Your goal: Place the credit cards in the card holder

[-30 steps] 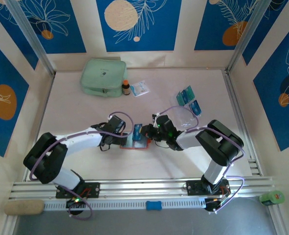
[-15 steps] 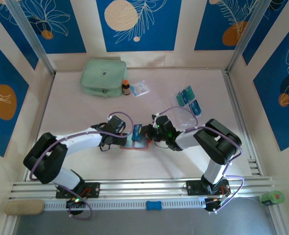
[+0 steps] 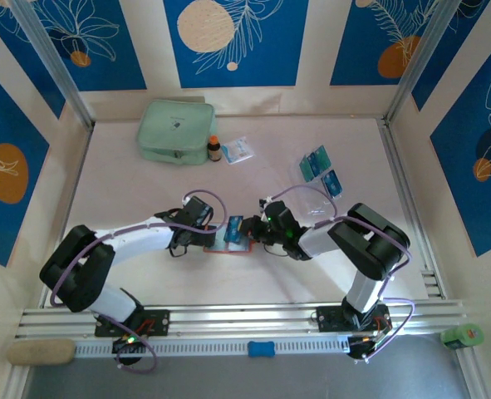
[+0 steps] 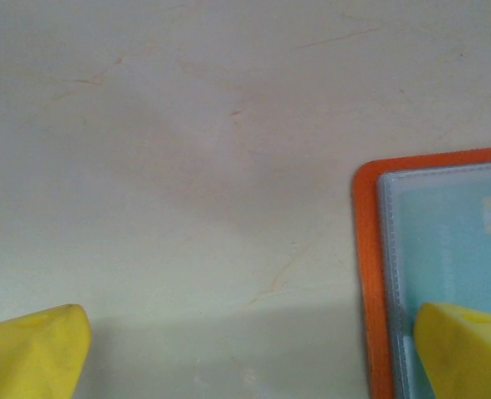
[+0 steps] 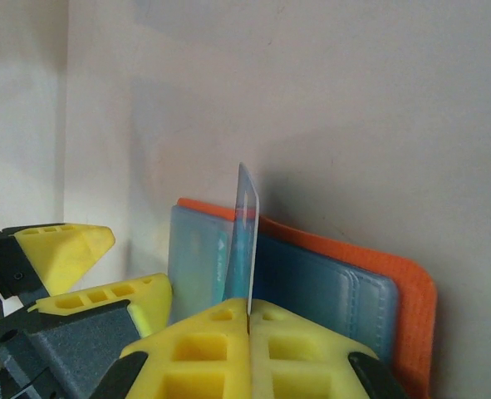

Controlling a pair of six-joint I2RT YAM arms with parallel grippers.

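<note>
The orange card holder [image 3: 228, 243] lies open and flat on the table, its clear pockets up. My left gripper [image 3: 209, 238] is open. One yellow finger [image 4: 465, 353] rests on the card holder's [image 4: 364, 249] left pocket and the other finger [image 4: 29, 349] is over bare table. My right gripper [image 3: 257, 230] is shut on a blue credit card [image 3: 234, 225]. It holds the card [image 5: 245, 241] slanted, face up, over the card holder's [image 5: 407, 307] middle fold. More credit cards, teal [image 3: 315, 162] and blue [image 3: 332, 182], lie loose at the back right.
A mint-green zip pouch [image 3: 176, 130], a small brown bottle [image 3: 214, 149] and a white-and-blue packet [image 3: 238, 150] sit at the back. A clear plastic sheet [image 3: 311, 200] lies beside my right arm. Metal rails [image 3: 407, 191] run along the table's front edge.
My right gripper has edged slightly toward the card holder with the blue card in it. The left gripper has stayed in place.
</note>
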